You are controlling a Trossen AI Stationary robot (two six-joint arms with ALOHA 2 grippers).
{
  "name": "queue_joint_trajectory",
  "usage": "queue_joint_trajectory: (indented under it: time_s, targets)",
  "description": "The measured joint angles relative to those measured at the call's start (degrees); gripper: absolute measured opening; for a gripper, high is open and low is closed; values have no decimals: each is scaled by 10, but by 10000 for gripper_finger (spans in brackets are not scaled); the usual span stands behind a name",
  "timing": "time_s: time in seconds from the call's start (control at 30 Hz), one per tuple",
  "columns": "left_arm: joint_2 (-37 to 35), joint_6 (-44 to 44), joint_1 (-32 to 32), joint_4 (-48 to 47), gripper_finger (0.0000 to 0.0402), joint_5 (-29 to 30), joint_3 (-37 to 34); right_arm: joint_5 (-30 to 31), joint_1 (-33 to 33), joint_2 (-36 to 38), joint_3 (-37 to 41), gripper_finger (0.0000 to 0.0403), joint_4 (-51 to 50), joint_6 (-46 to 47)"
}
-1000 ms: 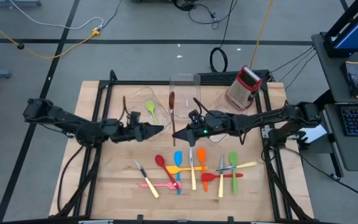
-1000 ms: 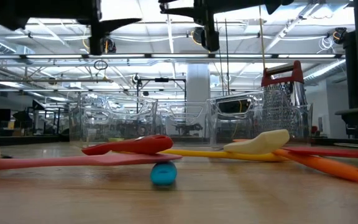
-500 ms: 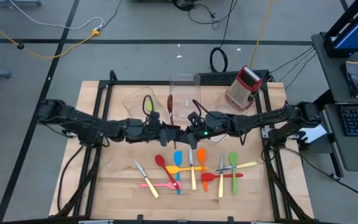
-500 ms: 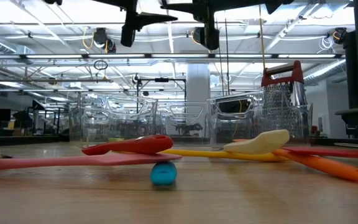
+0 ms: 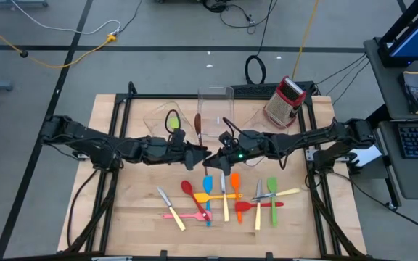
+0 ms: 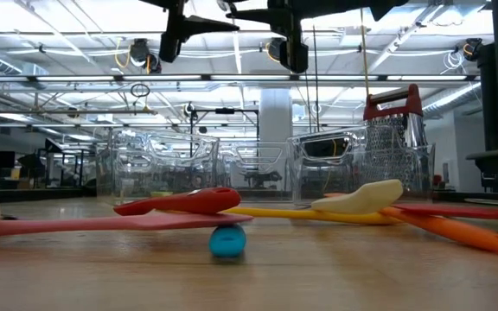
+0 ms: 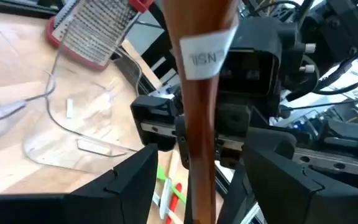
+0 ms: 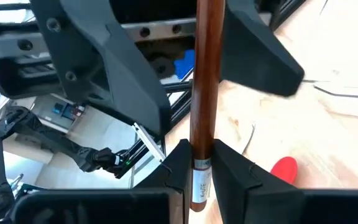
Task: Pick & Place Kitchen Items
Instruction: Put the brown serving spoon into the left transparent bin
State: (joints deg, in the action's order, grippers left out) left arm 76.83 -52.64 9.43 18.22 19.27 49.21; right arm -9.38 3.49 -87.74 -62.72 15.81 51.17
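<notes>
The step in hand looks like a hand-over. The brown spoon (image 5: 198, 122) is up in the air over the middle of the bench (image 5: 122, 210), near the clear bins (image 5: 216, 101), and both arms meet at it.

The right tool (image 8: 201, 163) is pinched tight on the spoon's brown handle. The right wrist view shows its two fingers (image 8: 179, 163) pressed on the stick just above a small label.

The left tool (image 7: 197, 171) has its fingers spread wide. In the left wrist view the brown handle stands between them, and they do not touch it.

I think the next move is for the left tool to close on the handle. Only then should the right tool let go, or the spoon could fall.

The other kitchen items (image 5: 223, 197) lie in a bunch on the bench, nearer the front. The green spoon (image 5: 173, 123) sits in a clear bin.
</notes>
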Motion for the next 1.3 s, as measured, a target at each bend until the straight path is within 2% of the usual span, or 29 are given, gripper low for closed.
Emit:
queue_joint_trajectory:
  time_s: [0.1, 0.2, 0.3, 0.5, 0.57, 0.7, 0.9, 1.3]
  targets:
    - [-12, -1, 0, -17, 239, 6, -1, -12, 0, 0, 0, 35, -1, 0]
    - [-13, -2, 0, -16, 217, 15, 0, -13, 0, 0, 0, 33, -1, 0]
    - [-12, -3, 0, -20, 171, 18, 0, -13, 0, 0, 0, 35, 0, 1]
    - [-10, -4, 0, -17, 40, 17, 0, -10, -1, -1, 0, 34, -2, -4]
    - [-10, -4, 0, -15, 18, 17, 0, -7, -1, -1, 0, 35, -2, -12]
    - [-10, -4, 0, -19, 28, 17, 0, -8, -3, -1, 0, 52, -2, -15]
    - [-11, -3, -3, -46, 16, 31, 0, -11, -6, -1, 0, 79, -25, -22]
    - [-60, -103, -55, -248, 16, 66, -2, -16, -3, 0, 0, 102, -88, -27]
